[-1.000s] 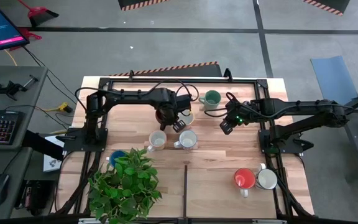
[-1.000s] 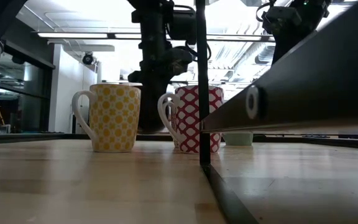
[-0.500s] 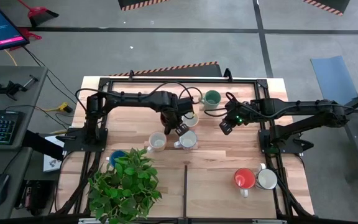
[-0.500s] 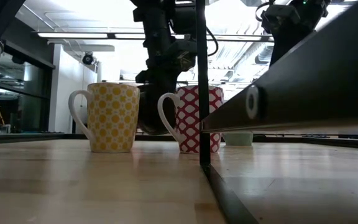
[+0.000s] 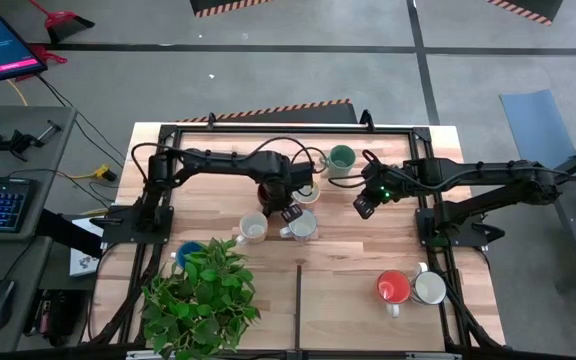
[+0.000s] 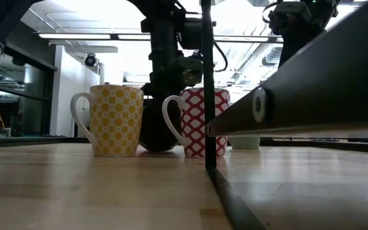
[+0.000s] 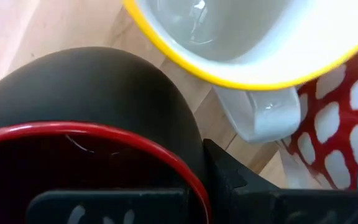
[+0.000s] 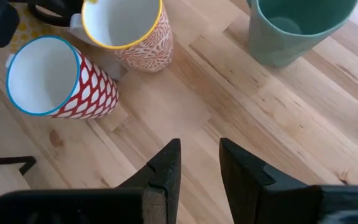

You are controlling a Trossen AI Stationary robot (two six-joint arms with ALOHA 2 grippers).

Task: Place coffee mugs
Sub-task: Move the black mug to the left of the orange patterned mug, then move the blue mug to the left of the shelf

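Observation:
My left gripper (image 5: 286,207) is shut on a dark mug with a red rim (image 5: 271,190) at the table's middle. In the low view the dark mug (image 6: 157,131) stands between a yellow-dotted mug (image 6: 117,121) and a red-lattice mug (image 6: 200,121), both resting on their bases. A yellow-rimmed mug (image 7: 247,37) shows just beyond the dark mug (image 7: 86,93). My right gripper (image 5: 363,205) is open and empty above bare wood, near a green mug (image 5: 341,158); its wrist view shows the gripper (image 8: 197,162) over the boards. My left gripper holds the dark mug by its red rim (image 7: 166,155), one finger inside the mug and one finger (image 7: 229,180) outside against the wall. The fingers come from above, pointing down. The mug is upright, its base (image 6: 157,148) at or just above the table top.
A cream mug (image 5: 306,190) stands right of the dark mug. A red mug (image 5: 392,287) and a white mug (image 5: 429,288) stand at the near right. A leafy potted plant (image 5: 203,295) at the near left half hides a blue mug (image 5: 188,252). Bare wood lies near the middle.
My left gripper has gone a little toward the table's near edge and down with the dark mug. The mug, earlier higher behind the two patterned mugs, now sits low between them at table height. My right gripper has kept still.

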